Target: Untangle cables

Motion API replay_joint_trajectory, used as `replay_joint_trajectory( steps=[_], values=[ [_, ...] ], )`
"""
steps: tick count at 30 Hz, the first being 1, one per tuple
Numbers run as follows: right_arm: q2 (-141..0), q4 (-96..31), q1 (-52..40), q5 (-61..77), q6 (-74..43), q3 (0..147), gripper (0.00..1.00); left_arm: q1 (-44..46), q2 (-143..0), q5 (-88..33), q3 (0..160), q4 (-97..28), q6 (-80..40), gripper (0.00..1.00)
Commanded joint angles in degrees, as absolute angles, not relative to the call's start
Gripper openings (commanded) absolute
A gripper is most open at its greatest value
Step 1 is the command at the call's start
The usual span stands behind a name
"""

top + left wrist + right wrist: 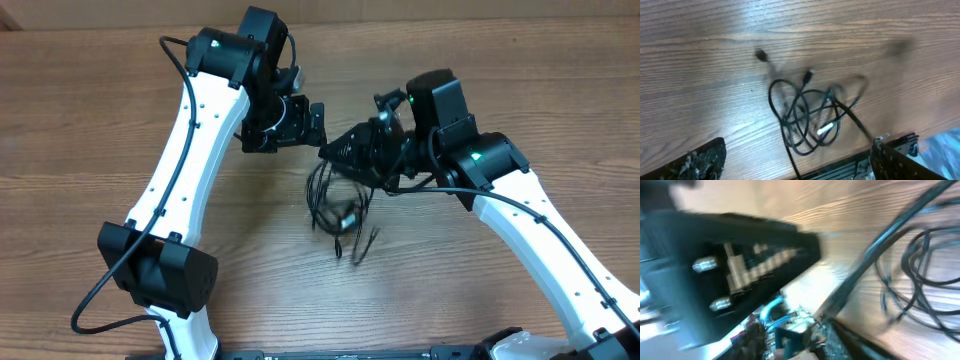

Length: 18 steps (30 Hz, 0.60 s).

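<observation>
1. Black, thin and limp, the cables (338,208) are judged light and springy; they are tangled at frame centre in the air.
2. A loose outer loop is best taken.
3. Left jaws are seen spread wide and empty; the right jaws are blurred, so their state cannot be told.
4. Access from above is crowded by both arms.

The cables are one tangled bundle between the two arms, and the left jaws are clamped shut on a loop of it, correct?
Not quite. The cables are one tangled bundle between the arms, but the left gripper has its jaws wide open and holds nothing. The left wrist view shows the bundle clear of them.
</observation>
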<state>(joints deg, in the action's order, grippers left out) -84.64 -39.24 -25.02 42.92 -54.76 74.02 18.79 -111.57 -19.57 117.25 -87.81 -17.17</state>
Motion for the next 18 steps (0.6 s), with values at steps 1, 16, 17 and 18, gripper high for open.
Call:
replay_joint_trajectory(
  steps=[1,16,17,18],
  values=[
    [-84.1,-39.1,-25.0,40.0,-52.2,75.0,0.61,19.2,-112.2,-18.4,117.0,-87.8,-17.2,0.94],
    [-84.1,-31.4,-12.3,58.6,-46.5,75.0,1.0,20.4,-112.2,-16.2,115.3,-89.5,-13.9,0.93],
    [-84.1,-34.5,-10.8,57.2,-44.7,75.0,1.0,20.8,-112.2,-14.9,114.6,-89.5,-14.0,0.93],
    [-84.1,-38.7,-9.2,54.5,-42.9,75.0,1.0,21.1,-112.2,-13.6,113.4,-89.2,-14.2,0.93]
  ],
)
